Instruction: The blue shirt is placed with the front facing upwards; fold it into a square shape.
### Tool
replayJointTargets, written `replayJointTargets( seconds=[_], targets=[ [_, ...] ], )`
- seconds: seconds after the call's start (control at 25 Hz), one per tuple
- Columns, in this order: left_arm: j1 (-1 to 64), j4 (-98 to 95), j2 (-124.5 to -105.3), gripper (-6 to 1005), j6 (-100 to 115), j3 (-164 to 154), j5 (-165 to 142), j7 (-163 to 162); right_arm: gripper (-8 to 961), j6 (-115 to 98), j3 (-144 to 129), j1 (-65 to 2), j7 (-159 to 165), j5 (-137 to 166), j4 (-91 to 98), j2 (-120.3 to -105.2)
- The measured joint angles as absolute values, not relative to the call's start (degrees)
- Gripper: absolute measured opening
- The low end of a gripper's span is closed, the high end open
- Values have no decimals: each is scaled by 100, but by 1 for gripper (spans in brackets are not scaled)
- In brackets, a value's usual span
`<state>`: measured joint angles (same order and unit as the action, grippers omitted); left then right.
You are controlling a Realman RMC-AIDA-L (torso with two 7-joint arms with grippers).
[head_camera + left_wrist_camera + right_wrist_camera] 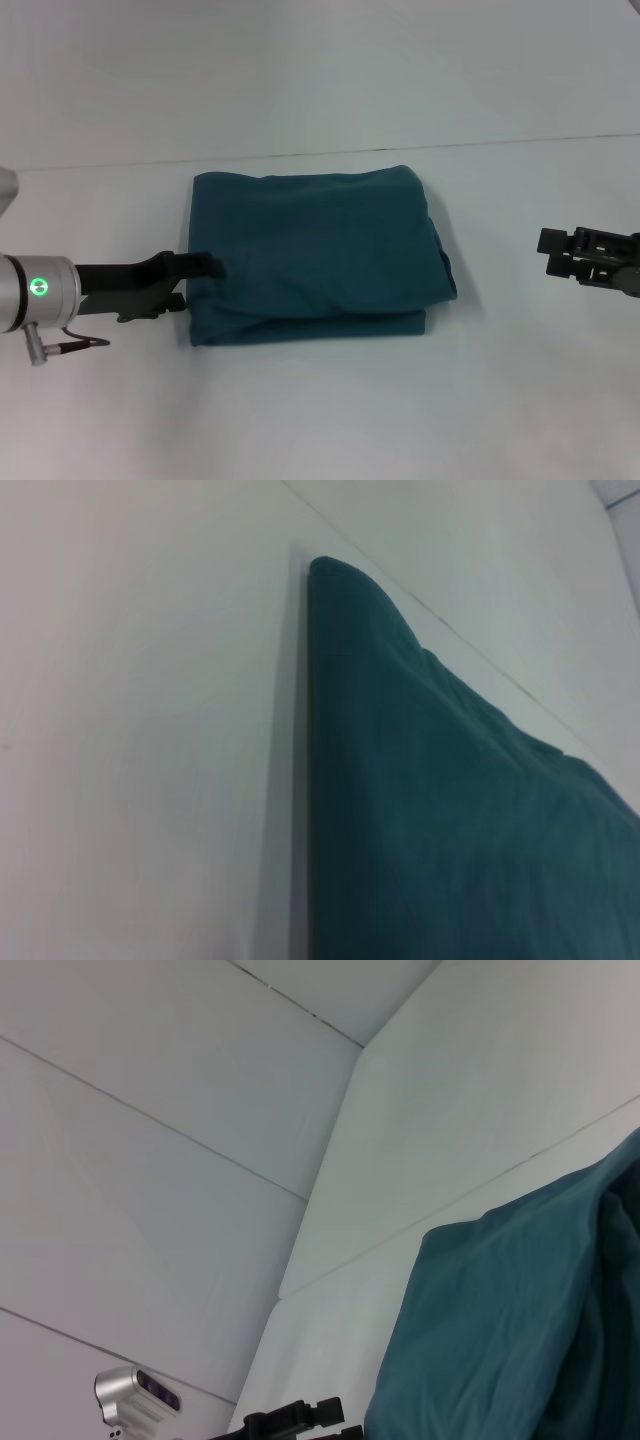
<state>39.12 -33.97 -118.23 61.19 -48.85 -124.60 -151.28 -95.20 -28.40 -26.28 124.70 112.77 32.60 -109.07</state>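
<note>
The blue shirt (315,255) lies folded into a rough rectangle in the middle of the white table, with no lettering or collar showing. Its layered edges face the front and right. My left gripper (203,282) is at the shirt's left edge, open; its upper finger (205,264) rests over that edge and the lower one sits just outside it. The left wrist view shows the shirt (450,820) close up, with a rounded far corner. My right gripper (548,250) hovers to the right, well apart from the shirt. In the right wrist view the shirt (520,1340) fills the lower right.
The white table (320,420) continues past a seam behind the shirt. The right wrist view also catches the left arm's silver wrist (135,1395) and dark gripper (295,1420) across the table.
</note>
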Motion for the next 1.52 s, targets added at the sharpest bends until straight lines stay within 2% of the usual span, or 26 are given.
replayJointTargets(
  seconds=[1.0,1.52],
  targets=[
    [4359,-3118,-11824,851,5831,-5331,-12622,-15132,857,-9502,-2831,-2618,12418,11249,3195,-10907],
    [4030,-3711,-11840,827,5819,-5291,-12621,-15487,857,-9500,-2812,-2572,12410,11251,3179,-10907]
  ],
)
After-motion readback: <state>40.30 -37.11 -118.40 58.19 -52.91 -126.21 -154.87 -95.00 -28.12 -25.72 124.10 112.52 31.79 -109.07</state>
